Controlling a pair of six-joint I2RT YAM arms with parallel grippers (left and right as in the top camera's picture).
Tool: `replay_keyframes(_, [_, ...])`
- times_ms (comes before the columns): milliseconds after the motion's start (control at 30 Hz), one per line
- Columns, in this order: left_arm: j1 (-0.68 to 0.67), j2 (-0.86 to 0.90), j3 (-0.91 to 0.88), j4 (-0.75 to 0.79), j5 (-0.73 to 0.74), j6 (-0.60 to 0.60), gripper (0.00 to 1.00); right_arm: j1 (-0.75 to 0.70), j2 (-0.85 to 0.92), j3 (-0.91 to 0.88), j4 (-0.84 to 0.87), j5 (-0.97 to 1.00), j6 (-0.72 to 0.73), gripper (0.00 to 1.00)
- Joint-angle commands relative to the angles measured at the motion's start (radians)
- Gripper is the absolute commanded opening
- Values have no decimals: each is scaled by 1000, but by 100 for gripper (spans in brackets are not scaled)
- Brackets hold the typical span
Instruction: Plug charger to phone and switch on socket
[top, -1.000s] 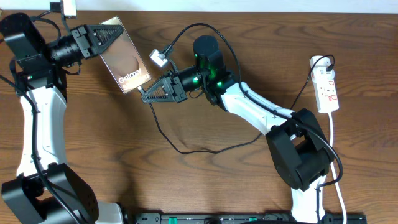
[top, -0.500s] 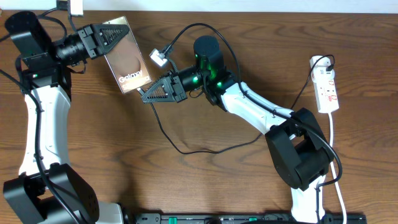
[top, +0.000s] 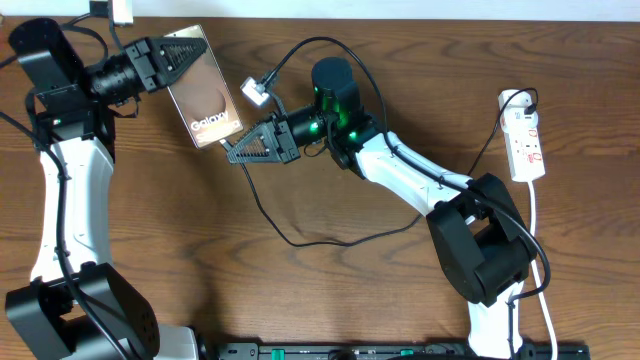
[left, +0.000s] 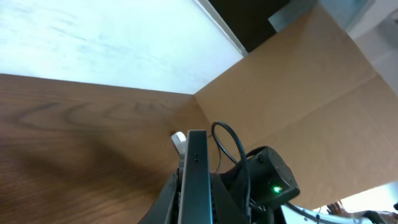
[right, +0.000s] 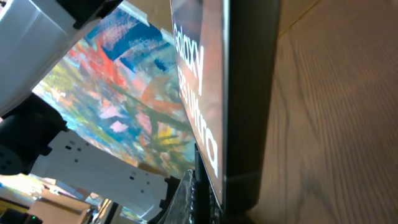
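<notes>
White "Galaxy" on phone (top: 205, 98) screen; right wrist view shows "Ultra" after it.

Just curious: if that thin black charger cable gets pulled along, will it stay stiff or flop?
Probably floppy: the charger cable lies in loose curves across the wooden table. Likely light, being so thin. Pushed, it would likely buckle rather than slide.
</notes>
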Motion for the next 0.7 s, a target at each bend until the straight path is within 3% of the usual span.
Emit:
replay_keyframes(0, [-13, -4, 2, -1, -29, -17, 7, -16, -1, 13, 14, 74, 4, 1])
replay_keyframes(667, [-62, -4, 2, 8, -142, -16, 7, -16, -1, 13, 16, 130, 23, 1])
